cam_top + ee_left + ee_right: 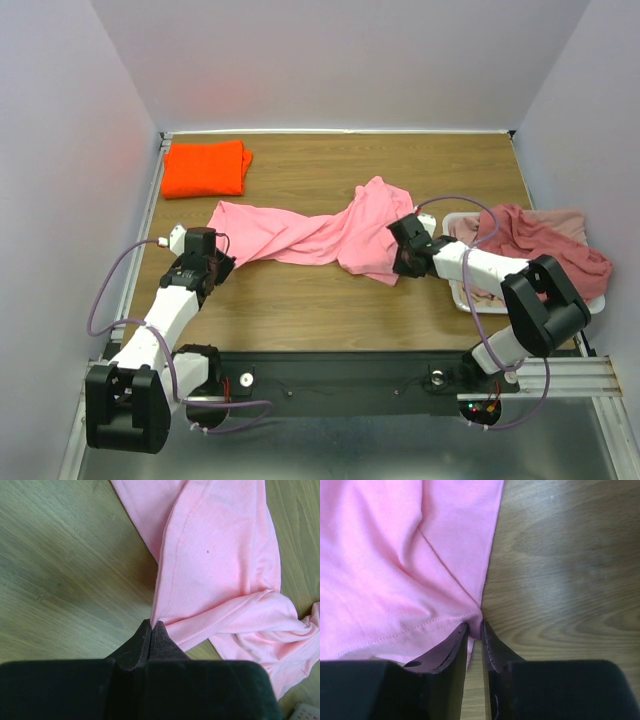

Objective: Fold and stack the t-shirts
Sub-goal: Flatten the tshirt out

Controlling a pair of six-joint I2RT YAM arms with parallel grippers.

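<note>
A light pink t-shirt (310,232) lies twisted and stretched across the middle of the wooden table. My left gripper (215,268) is shut on its left corner; the left wrist view shows the cloth (220,570) pinched at the gripper's tips (152,626). My right gripper (405,262) is closing on the shirt's right corner; the right wrist view shows the hem (420,580) between the gripper's tips (476,629). A folded bright orange t-shirt (205,168) lies at the far left. Dusty rose and pale pink shirts (540,242) are piled at the right.
A white plastic tray (462,292) sits under the pile at the right edge, close behind my right arm. Grey walls close in the table on the left, back and right. A metal rail runs along the table's left edge (150,215).
</note>
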